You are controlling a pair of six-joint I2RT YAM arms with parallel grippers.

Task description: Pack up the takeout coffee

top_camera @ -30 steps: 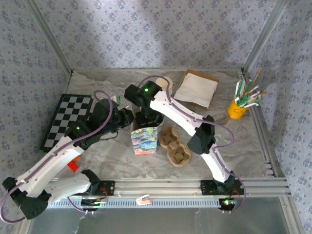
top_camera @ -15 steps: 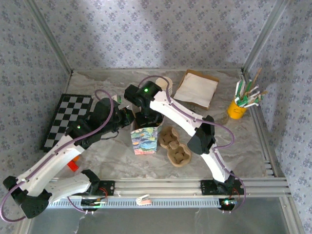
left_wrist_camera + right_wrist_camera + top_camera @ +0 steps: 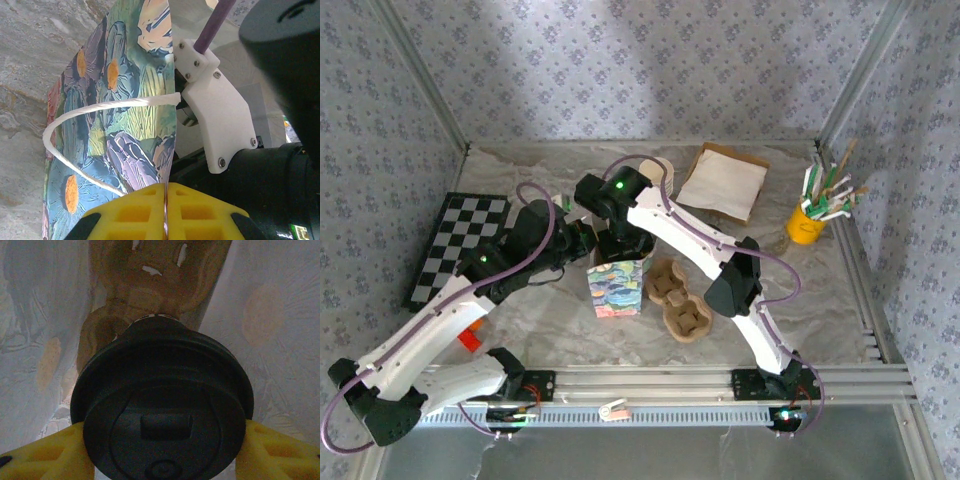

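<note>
Roughly midway through, I'd say. The bag [image 3: 617,288] stands upright in the middle of the surface [image 3: 800,300]. The left end effector [image 3: 165,192] is pinched tight on the bag's top edge, right by the white handle [image 3: 75,125], holding the mouth open.

The right end effector [image 3: 162,455] is down in the mouth of the bag, its yellow fingers [image 3: 45,455] clamped either side of the cup [image 3: 160,380] with the black lid. So the coffee is in the opening but not set down; from the wrist view the pale bag walls are all around it. There's a brown shape below that I can't make out for sure.

The carrier [image 3: 677,300] sits just beside the bag on the right, with nothing in it as far as I can see.

What's left, my guess: lower the cup to the bottom, let go, pull out without tipping it, then release the rim. No idea whether the carrier is meant to go in too
</note>
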